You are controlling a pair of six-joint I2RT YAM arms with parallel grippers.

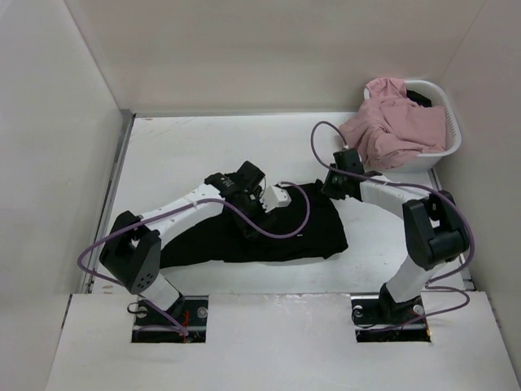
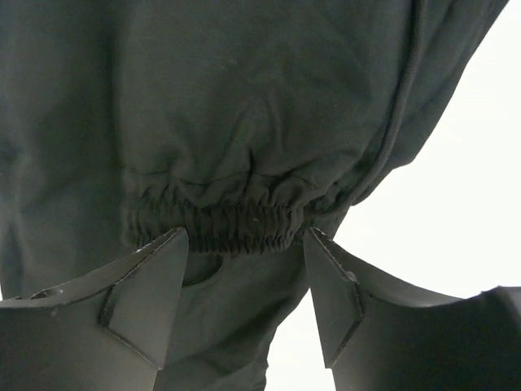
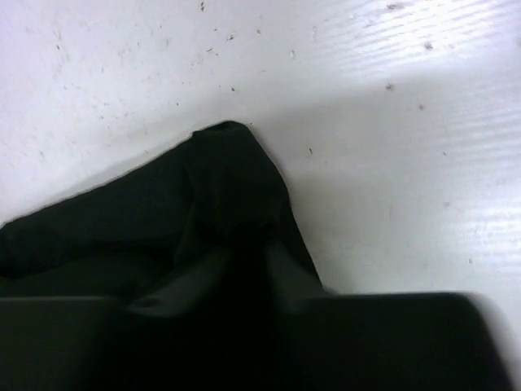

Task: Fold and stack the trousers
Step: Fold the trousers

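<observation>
The left gripper (image 2: 244,238) is standing with jaws apart, straddling the gathered elastic band (image 2: 213,220) of the black trousers (image 1: 277,232), which are lying rumpled on the white table (image 1: 179,147) between the arms. The right gripper (image 1: 336,181) is sitting at their far corner; its jaws are nearly closed. Closing on only one layer would probably be skewing the fold.

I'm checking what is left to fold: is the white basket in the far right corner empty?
No, the basket holds a heap of pink cloth that hangs over its near rim.
</observation>
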